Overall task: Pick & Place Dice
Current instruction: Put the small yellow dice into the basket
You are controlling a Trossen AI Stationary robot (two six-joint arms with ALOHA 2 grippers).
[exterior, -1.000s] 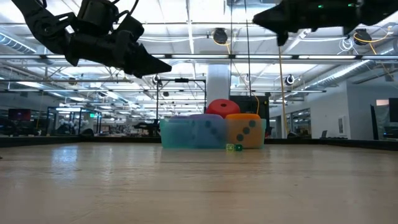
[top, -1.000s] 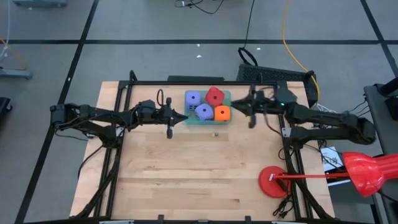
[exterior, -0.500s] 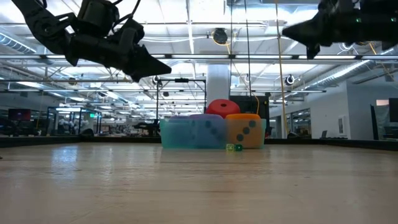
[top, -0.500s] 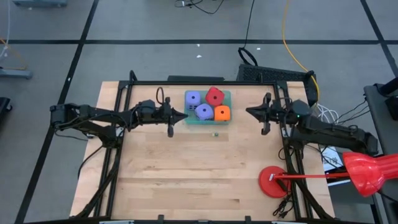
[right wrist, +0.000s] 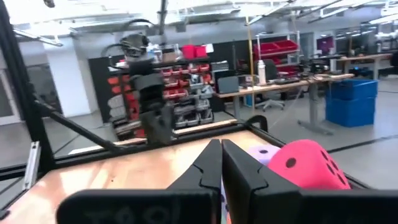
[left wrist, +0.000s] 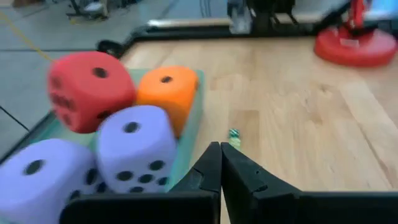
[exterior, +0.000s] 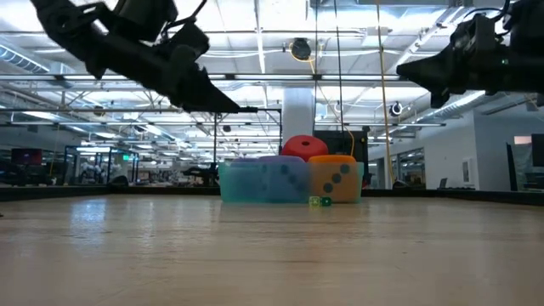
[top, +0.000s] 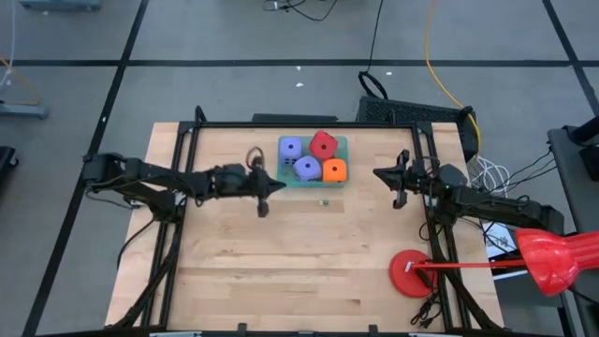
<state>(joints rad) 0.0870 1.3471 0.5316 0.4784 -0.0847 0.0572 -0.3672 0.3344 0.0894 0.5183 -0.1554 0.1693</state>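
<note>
Four dice sit in a green tray (top: 314,178) at the table's far middle: a red one (left wrist: 90,90), tilted, an orange one (left wrist: 166,93) and two purple-blue ones (left wrist: 134,146) (left wrist: 37,180). My left gripper (top: 279,183) is shut and hangs just left of the tray's near left corner, above the table, holding nothing. My right gripper (top: 377,173) is shut, raised, and stands well to the right of the tray, pointing toward it. Its wrist view shows the red die (right wrist: 308,165) and one purple-blue die (right wrist: 264,152) ahead.
A tiny green cube (top: 325,201) lies on the wood just near of the tray. A red round-based stand (top: 409,271) sits at the near right corner. Dark frame bars run along the table's left, right and far sides.
My right gripper has drawn back from beside the tray toward the table's right edge and come lower. My left gripper has swung a little toward the near edge and the right, along the tray's near left corner. The dice have stayed put.
</note>
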